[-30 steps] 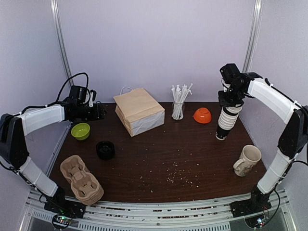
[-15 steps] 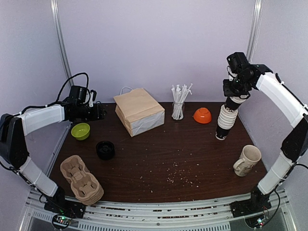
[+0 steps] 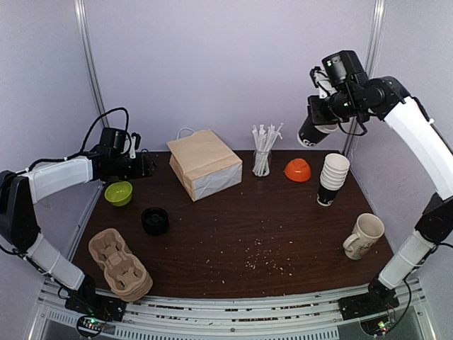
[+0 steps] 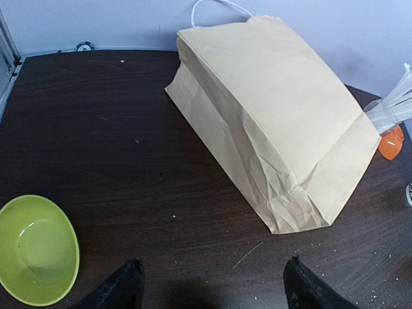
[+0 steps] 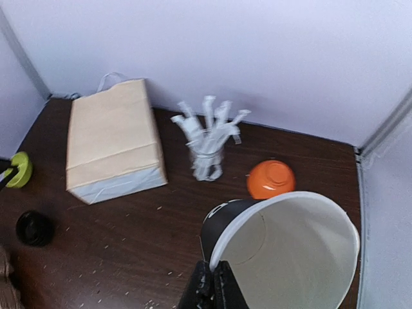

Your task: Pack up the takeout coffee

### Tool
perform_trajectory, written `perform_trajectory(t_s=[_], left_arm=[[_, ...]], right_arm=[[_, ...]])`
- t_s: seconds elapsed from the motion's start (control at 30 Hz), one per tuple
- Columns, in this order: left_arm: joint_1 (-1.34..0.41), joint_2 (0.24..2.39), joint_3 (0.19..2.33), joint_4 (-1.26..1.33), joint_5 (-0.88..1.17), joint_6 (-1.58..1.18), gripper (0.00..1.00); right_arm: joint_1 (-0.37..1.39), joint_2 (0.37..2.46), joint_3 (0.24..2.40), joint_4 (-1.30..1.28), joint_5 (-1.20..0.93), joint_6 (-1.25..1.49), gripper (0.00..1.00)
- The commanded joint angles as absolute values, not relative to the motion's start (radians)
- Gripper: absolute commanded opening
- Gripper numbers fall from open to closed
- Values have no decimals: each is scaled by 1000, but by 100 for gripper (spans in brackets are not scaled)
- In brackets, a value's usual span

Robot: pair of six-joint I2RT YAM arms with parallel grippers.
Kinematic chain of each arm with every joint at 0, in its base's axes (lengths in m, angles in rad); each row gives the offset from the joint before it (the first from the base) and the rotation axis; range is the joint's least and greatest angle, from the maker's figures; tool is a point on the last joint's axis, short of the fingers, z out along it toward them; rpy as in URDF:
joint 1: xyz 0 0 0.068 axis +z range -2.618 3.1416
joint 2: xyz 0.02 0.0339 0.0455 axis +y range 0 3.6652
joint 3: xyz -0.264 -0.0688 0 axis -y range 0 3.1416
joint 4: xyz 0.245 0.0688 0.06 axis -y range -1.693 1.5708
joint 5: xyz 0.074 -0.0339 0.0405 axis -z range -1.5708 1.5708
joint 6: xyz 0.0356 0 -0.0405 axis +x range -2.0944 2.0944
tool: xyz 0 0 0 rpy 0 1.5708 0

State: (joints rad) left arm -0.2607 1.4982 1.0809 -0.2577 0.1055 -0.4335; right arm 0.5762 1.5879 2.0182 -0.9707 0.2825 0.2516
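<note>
**mug_fan:** so where does the takeout coffee (image 3: 154,221) sit right now?

**benchtop_bob:** not put together yet; just the black lid is on the table (image 3: 248,212), left side. It stands between the green bowl (image 3: 118,192) and the pile of cardboard cup carriers (image 3: 119,263), well apart from both grippers. The right wrist view only catches it as a small black disc at the far left edge.

**mug_fan:** and the right gripper (image 3: 320,119), what's that thing holding?

**benchtop_bob:** a paper cup (image 3: 311,132), black outside, white inside, no lid. The jaws are pinched on its wall and it hangs tilted, high in the air over the back right of the table. In the wrist view the open mouth of the cup faces the camera. The stack of cups (image 3: 331,178) stands on the table below it, near the orange bowl (image 3: 298,170).

**mug_fan:** left gripper (image 4: 212,291)?

**benchtop_bob:** low over the back left of the table, jaws spread wide with nothing between them. It points at the paper bag (image 4: 277,122), which lies on its side, and the green bowl is down at the wrist view's left corner.

**mug_fan:** anything else on there?

**benchtop_bob:** a glass of straws (image 3: 263,152) between the bag and the orange bowl, a cream mug (image 3: 363,236) near the front right, and crumbs (image 3: 262,255) scattered around the middle front
</note>
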Motion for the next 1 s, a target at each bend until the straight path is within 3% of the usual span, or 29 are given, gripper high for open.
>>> perform_trajectory(t_s=[0.0, 0.3, 0.53, 0.97], left_arm=[[-270, 1404, 1065, -196, 65, -411, 79], [-314, 1283, 1002, -126, -24, -379, 88], [-320, 1307, 1015, -150, -29, -388, 90], [-325, 1325, 1022, -156, -27, -387, 89]], right_arm=[[769, 1632, 2007, -1026, 305, 239, 0], [1030, 1739, 1736, -834, 297, 309, 0], [1061, 1822, 1577, -667, 251, 389, 0], [1086, 1924, 1546, -686, 254, 411, 0]])
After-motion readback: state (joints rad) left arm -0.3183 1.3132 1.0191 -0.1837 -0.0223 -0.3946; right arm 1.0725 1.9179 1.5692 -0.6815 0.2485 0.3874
